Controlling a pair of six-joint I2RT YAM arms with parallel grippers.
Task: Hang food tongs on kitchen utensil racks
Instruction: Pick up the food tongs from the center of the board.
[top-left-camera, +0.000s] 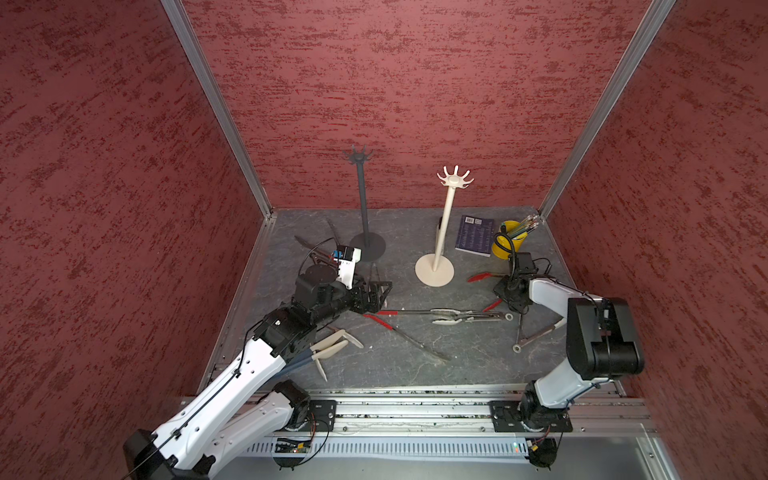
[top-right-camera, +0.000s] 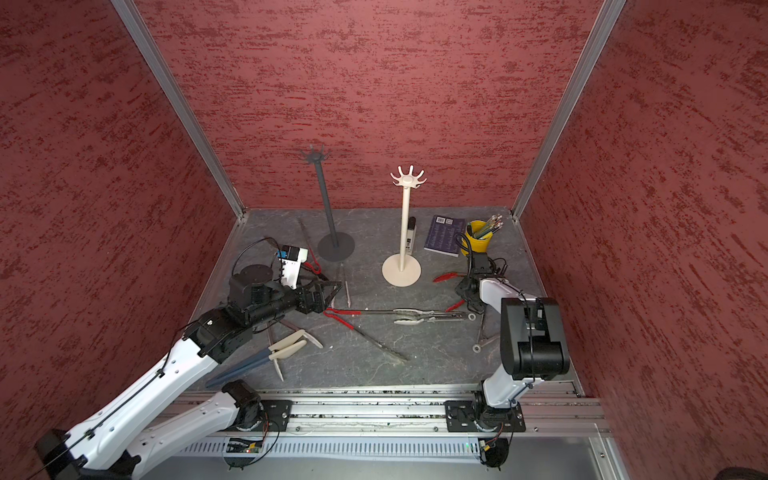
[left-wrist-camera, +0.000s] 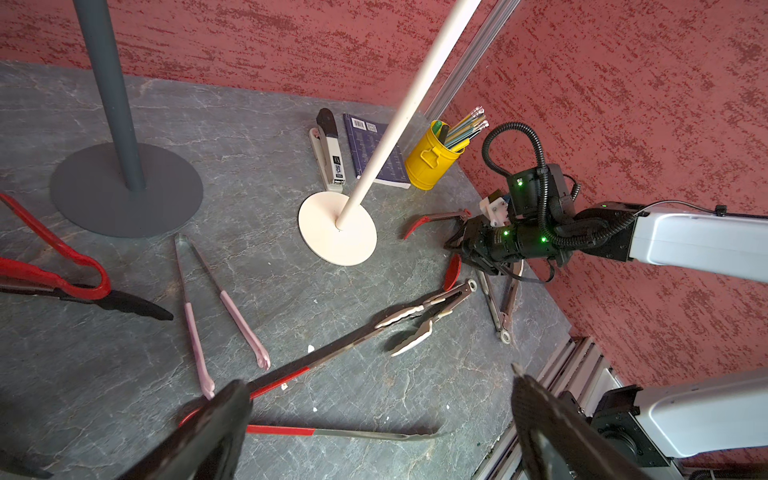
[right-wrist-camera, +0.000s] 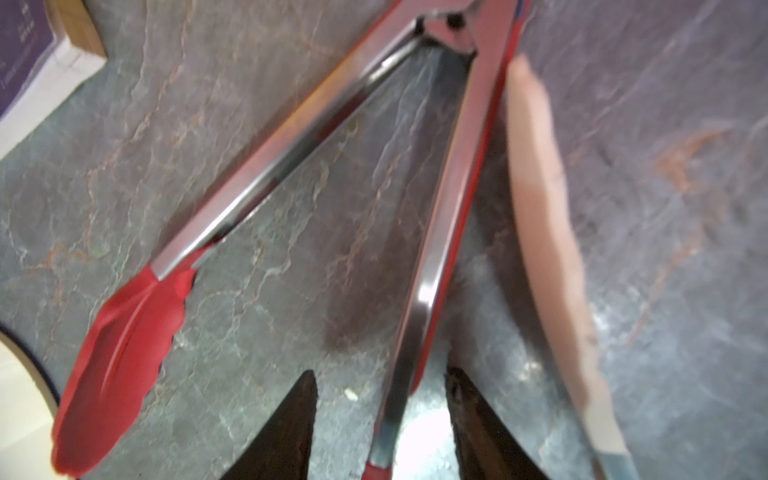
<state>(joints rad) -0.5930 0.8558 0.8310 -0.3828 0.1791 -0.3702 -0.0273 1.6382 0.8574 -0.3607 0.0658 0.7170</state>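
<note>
Two kitchen utensil racks stand at the back with nothing on their hooks: a dark grey one (top-left-camera: 365, 199) and a cream-white one (top-left-camera: 444, 224). Several food tongs lie flat on the grey table. My right gripper (right-wrist-camera: 381, 372) is low at the right, open, straddling one metal arm of red-tipped tongs (right-wrist-camera: 449, 187) with a gap on each side. In a top view it (top-left-camera: 505, 293) sits between the two red tips. My left gripper (left-wrist-camera: 379, 377) hangs wide open and holds nothing, high above long red-handled tongs (top-left-camera: 399, 328). Cream-tipped scissor tongs (top-left-camera: 457, 316) lie in the middle.
Pink tongs (left-wrist-camera: 232, 307), red-and-black tongs (left-wrist-camera: 62, 270), cream tongs (top-left-camera: 332, 347) and blue tongs (top-right-camera: 245, 365) lie near the left arm. A stapler (left-wrist-camera: 330, 153), purple book (top-left-camera: 475, 235) and yellow cup of pencils (top-left-camera: 505, 243) stand back right. Red walls close three sides.
</note>
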